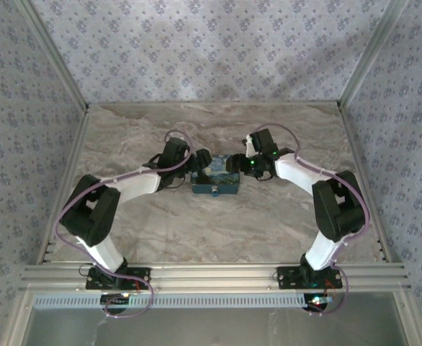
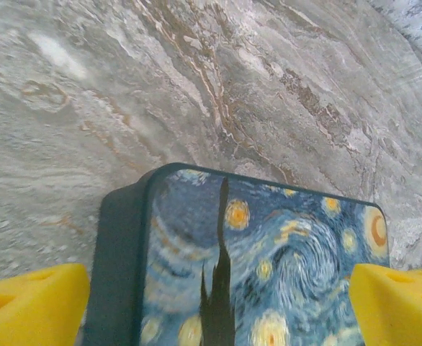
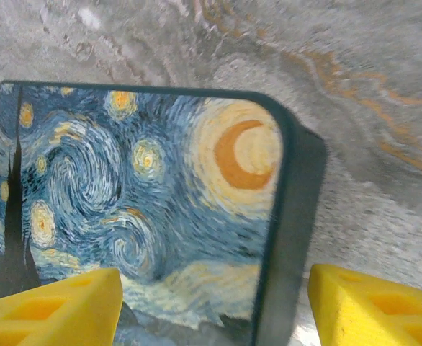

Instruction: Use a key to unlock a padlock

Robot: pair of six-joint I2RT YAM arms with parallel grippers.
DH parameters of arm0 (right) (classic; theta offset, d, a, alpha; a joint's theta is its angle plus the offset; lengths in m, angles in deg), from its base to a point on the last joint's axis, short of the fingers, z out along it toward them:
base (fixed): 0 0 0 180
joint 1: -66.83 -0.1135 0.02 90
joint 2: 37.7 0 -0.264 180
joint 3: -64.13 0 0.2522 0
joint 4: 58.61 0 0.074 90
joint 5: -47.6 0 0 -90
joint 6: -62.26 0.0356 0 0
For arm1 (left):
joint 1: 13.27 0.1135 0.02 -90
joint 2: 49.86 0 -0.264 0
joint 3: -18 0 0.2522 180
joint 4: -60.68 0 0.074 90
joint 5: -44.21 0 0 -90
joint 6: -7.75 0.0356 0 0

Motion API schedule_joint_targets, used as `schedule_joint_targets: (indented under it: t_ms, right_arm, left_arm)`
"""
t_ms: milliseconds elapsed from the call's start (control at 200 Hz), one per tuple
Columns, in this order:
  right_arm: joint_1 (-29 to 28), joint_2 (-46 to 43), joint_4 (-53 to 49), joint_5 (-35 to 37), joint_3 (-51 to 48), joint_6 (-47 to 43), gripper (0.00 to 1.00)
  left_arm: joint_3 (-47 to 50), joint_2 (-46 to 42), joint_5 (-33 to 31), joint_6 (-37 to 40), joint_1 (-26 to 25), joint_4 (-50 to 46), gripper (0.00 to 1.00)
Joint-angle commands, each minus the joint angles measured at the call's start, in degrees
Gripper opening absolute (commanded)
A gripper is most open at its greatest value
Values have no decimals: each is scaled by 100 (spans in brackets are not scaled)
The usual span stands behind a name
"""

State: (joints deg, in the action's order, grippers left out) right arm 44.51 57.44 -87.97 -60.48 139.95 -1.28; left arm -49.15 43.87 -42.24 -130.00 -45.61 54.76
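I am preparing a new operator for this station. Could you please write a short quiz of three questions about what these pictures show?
1. Multiple choice: the lid of the box shows A) red flowers, B) a swirling night sky with a crescent moon, C) plain white.
2. True or false: the box stands in a far corner of the table.
3. Fill in: the fingers of the left gripper and of the right gripper are coloured ___.
Key: 1 B; 2 false; 3 yellow.
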Motion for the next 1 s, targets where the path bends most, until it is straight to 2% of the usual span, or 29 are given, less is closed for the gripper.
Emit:
schedule_joint_targets:
  t_ms: [0,130,225,435,640,994]
  right_arm:
    - [261,-440,-464,403,-127,-94,72]
    - [455,-484,-780,710,-80,-318,69]
    - [492,-257,-1080,967,117,-562,61]
    - [475,301,-1322,1351,475,-841,48]
    - [316,771,-1478,1657,913,-958,43]
    - [164,1364,-1748,1888,1367,-985,42]
  left_arm:
    - [192,-667,-172,290,52,-243,93]
    - [538,-1198,-223,277,23,-398,93]
    - [783,-1526,-223,224,-101,-516,92]
    - [1183,-1984,-284,31,-731,-617,92]
    - [1386,-2055,-470,-223,-1224,-586,91]
    - [1550,-2141,-510,-353,-1252,-529,91]
